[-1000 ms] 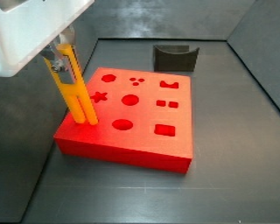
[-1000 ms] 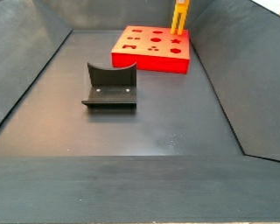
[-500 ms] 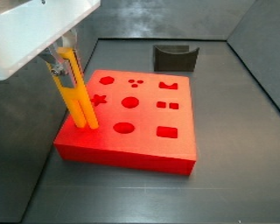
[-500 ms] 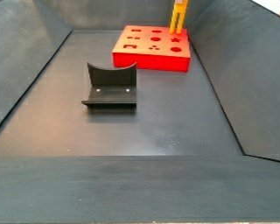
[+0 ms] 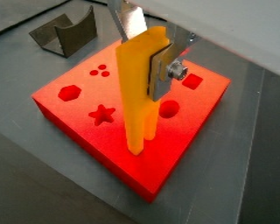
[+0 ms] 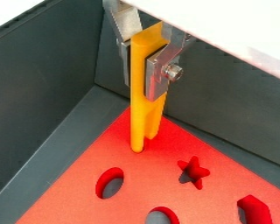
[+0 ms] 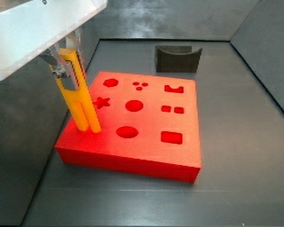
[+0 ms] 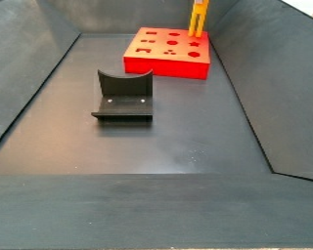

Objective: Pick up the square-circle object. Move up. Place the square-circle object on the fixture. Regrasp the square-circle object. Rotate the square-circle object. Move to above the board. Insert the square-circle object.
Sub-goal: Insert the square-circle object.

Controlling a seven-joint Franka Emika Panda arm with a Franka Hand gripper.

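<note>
The square-circle object, a slim yellow-orange peg, hangs upright in my gripper, which is shut on its upper part. Both wrist views show the silver fingers clamping it; the gripper also shows in the wrist view. The peg's lower end meets the top of the red board close to one edge, beside the star hole. I cannot tell whether it is in a hole. In a side view the peg stands at the board's left edge. The dark fixture stands behind the board, empty.
The board carries several shaped holes: circles, squares, a hexagon. Dark bin walls rise close beside the board's edge next to the peg. In a side view the fixture stands on the floor nearer the camera than the board.
The peg is still at the board's edge. In a side view the board has shifted a little toward the front. The gripper stays shut on the peg.
</note>
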